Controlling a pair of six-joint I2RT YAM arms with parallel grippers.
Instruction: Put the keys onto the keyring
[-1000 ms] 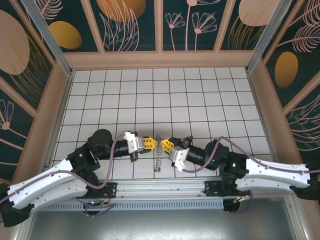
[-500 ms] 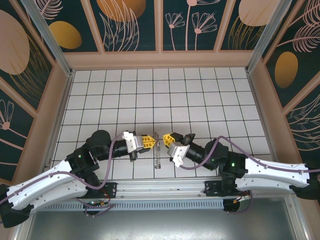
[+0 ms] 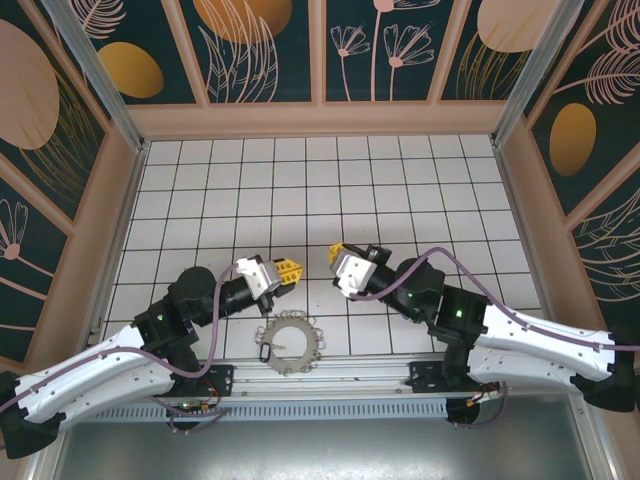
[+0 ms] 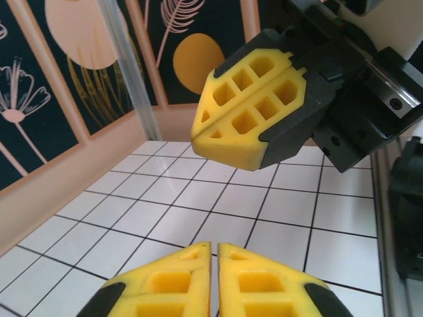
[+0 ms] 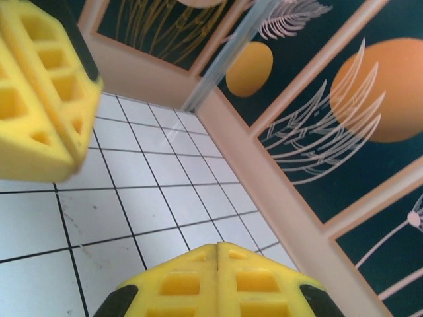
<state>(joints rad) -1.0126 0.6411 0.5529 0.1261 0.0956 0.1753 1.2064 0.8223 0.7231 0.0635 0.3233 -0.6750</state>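
Note:
The keyring, a grey-brown hoop fringed with small loops, lies flat on the white tiles near the front edge. A tiny dark piece at its left rim looks like the keys; whether it is threaded on I cannot tell. My left gripper hovers behind the ring, its yellow fingers almost touching, with nothing between them. My right gripper is shut and empty, its tip facing the left one across a small gap. The left wrist view has the right gripper ahead and the left gripper at the bottom. In the right wrist view, my right gripper points towards the corner wall.
A metal rail runs along the front just below the ring. Patterned walls with a wooden sill enclose the tiled floor on three sides. The left gripper looms blurred at the upper left of the right wrist view.
A second ago the ring hung pinched between both grippers. It has dropped and now lies flat on the tiles. Both grippers have drawn back, apart from each other.

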